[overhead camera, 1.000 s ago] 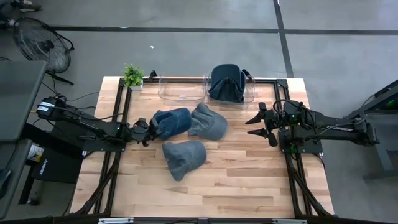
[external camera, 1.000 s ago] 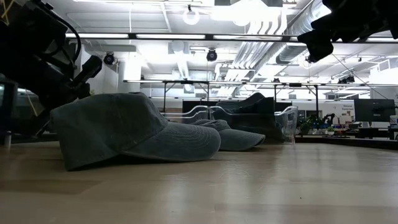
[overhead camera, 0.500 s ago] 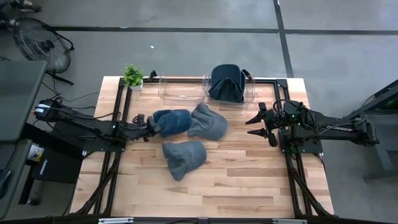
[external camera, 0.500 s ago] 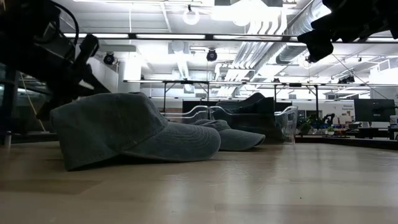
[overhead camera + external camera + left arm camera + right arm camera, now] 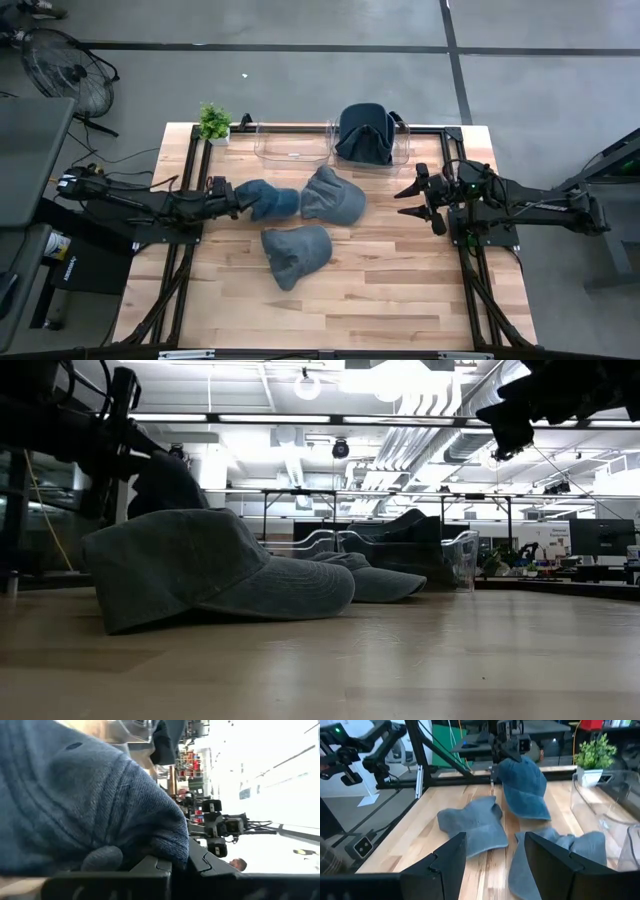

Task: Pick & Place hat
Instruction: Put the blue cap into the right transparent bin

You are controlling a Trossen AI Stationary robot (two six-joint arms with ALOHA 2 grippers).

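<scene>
My left gripper point(image 5: 236, 199) is clamped shut on the blue hat point(image 5: 268, 199), pinching its edge on the side toward my left arm. In my left wrist view the hat's denim point(image 5: 90, 795) fills about the left half, its fabric bunched right over my fingers point(image 5: 150, 870). The right wrist view shows this hat point(image 5: 524, 787) lifted clear of the table point(image 5: 400, 290), hanging tilted from my left gripper point(image 5: 507, 742) with its brim drooping down. From the low view it shows as a dark mound point(image 5: 165, 485) raised behind the nearest hat.

My left arm point(image 5: 140, 203) stretches nearly level from the table's left edge toward the middle.

Taking the held hat as the mark: a grey hat point(image 5: 295, 255) lies flat on the wood just in front of it, toward the near edge of the table, and fills the low view's foreground point(image 5: 200, 565). A second grey hat point(image 5: 333, 196) lies just beside the held one, on the side toward my right arm; whether the two touch I cannot tell. Beyond them, at the table's far edge, stand two clear bins: the one nearer the plant point(image 5: 291, 143) and the other point(image 5: 403, 148) with a dark hat point(image 5: 365, 133) in it. A small potted plant point(image 5: 213, 122) stands at the far left corner.

My right gripper point(image 5: 410, 198) hangs over the table's right side, well apart from the hats, fingers point(image 5: 447, 857) about half open and holding nothing.
</scene>
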